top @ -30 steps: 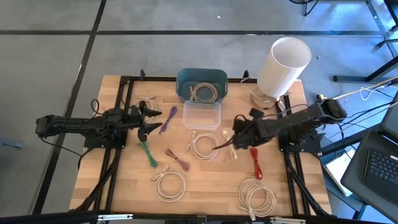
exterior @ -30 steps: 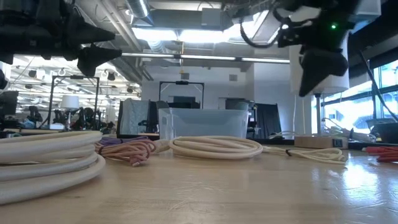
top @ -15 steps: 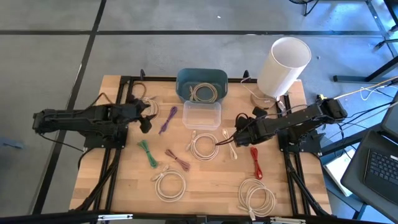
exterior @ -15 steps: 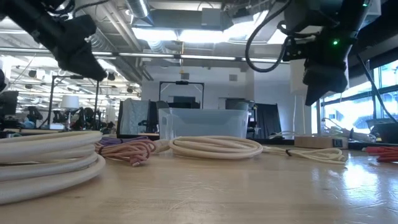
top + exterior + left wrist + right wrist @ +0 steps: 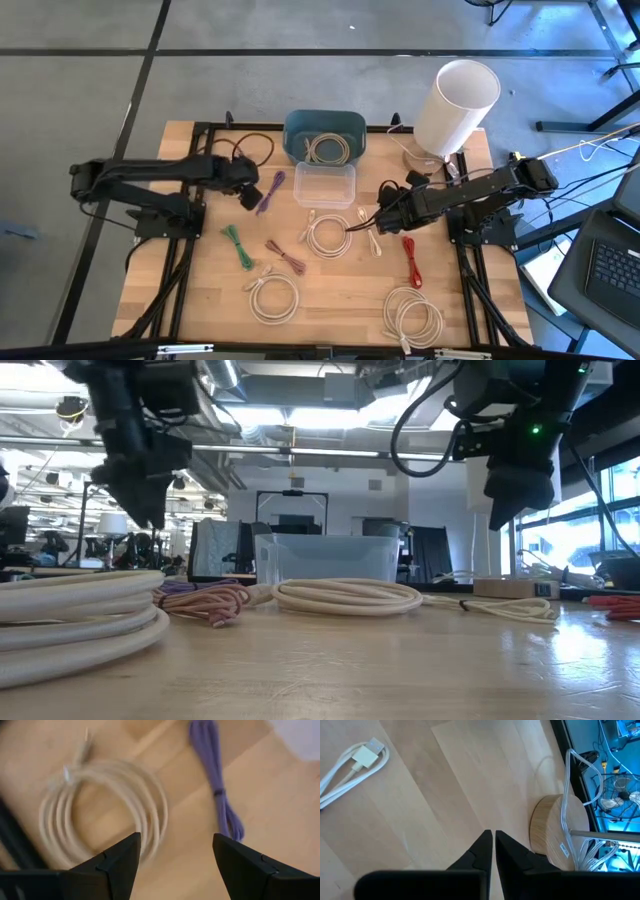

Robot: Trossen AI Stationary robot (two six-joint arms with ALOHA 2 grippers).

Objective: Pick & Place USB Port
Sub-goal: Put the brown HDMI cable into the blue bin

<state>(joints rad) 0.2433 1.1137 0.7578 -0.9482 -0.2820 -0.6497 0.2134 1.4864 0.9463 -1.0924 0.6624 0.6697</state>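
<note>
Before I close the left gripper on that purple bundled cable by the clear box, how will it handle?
The purple bundled cable will probably be floppy: a thin folded cord, so the ends may droop. A tie at its middle should keep the strands together. It looks light and may slide on the smooth wooden table if nudged. The left gripper is open above it.

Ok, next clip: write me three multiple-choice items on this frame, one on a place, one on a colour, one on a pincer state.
1. Where is the coiled cream cable near the table's back edge?
A. in the blue bin
B. in the clear tub
C. under the lamp

2. What colour is the cable beside the left pincer?
A. red
B. green
C. purple

3. How is the right pincer?
A. shut, empty
B. wide open
C. gripping a cable

Key: A, the coil lies inside the blue bin; C, the purple cable lies by the left pincer; A, the right pincer fingers meet with nothing between.
</note>
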